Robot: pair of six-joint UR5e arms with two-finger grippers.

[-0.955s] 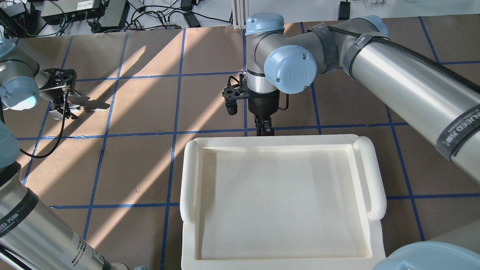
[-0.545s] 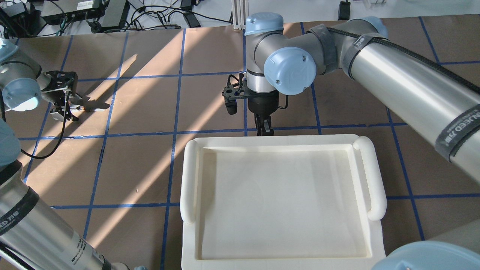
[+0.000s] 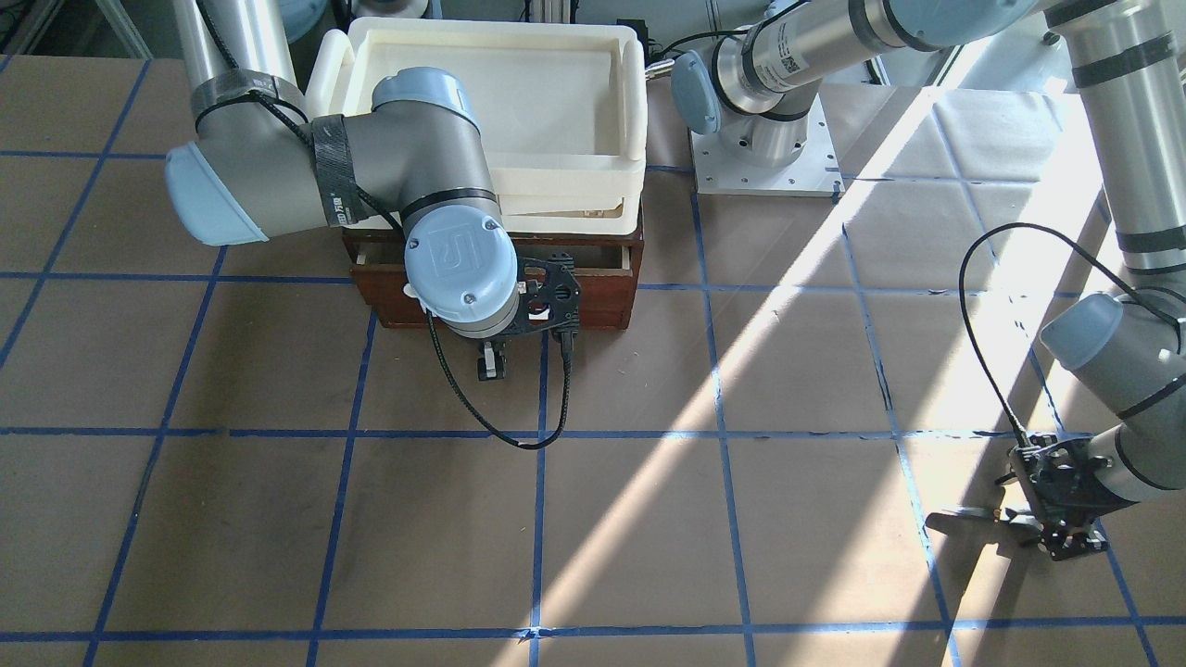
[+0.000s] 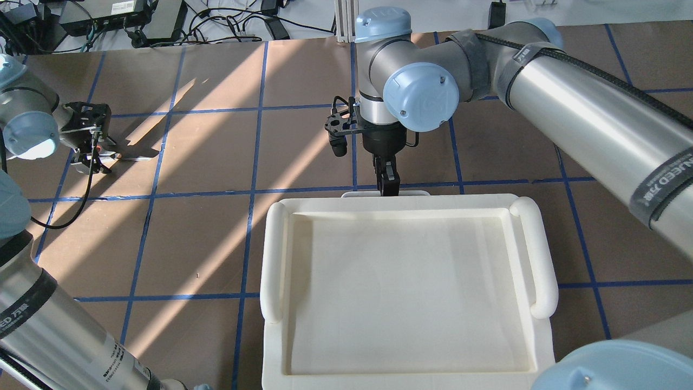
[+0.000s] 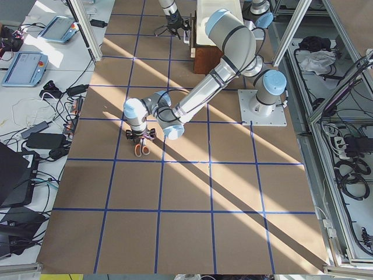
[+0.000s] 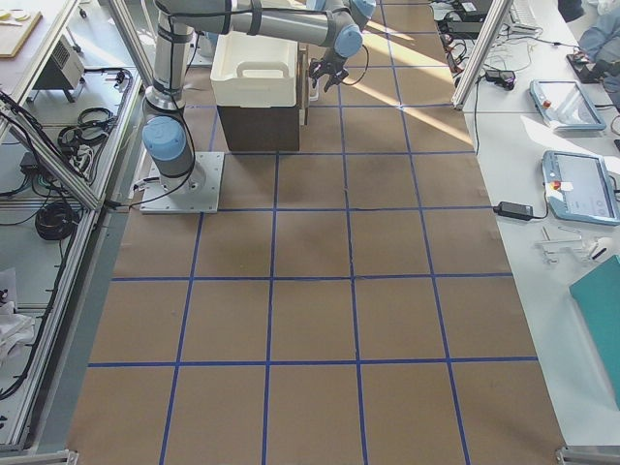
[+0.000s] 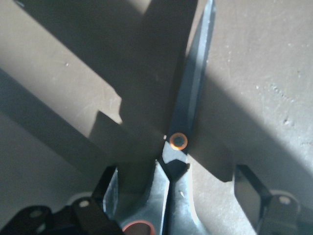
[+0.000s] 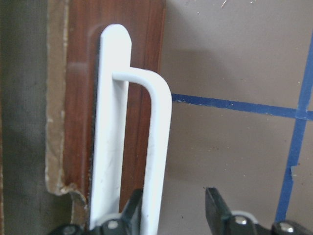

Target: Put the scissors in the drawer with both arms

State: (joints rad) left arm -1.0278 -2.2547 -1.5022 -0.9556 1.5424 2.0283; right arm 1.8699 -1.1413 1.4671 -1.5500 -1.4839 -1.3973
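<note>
Ok, left side first. The left gripper (image 7: pixel 177 188) sits over the scissors (image 7: pixel 193 88), which lie flat on the desk (image 4: pixel 200 244) in its left half, nearer the operators' edge than the robot-side edge. Its fingers (image 7: pixel 248 193) are spread, one each side of the shanks just behind the pivot. The right-hand one is clearly apart from the metal and nothing is pinched. Blades look shut and point away from the wrist.

Mid-desk, by the robot-side edge, is the drawer (image 3: pixel 607 301), under the cream tray (image 4: pixel 273 254). The right gripper (image 8: pixel 174 203) straddles the white bar handle (image 8: pixel 160 147) at about mid-bar. Fingers are spread, one tucked between bar and wood front, the other out in the open, apart from the bar. So it's a hook, not a clamp. The drawer looks cracked open only a little.

My read: the step in hand is the right arm pulling the drawer out.
- Pull straight toward the operators' edge, square to the front and level. Any sideways component will likely rack it.
- Go slow, so the cabinet doesn't slide with it.
- From above the tray hides all but the handle, so open far enough for a clear drop zone.
- Left arm: get the fingertips down at desk level, squeeze near the pivot so the pair can't swivel, and carry only once the drawer is out.
</note>
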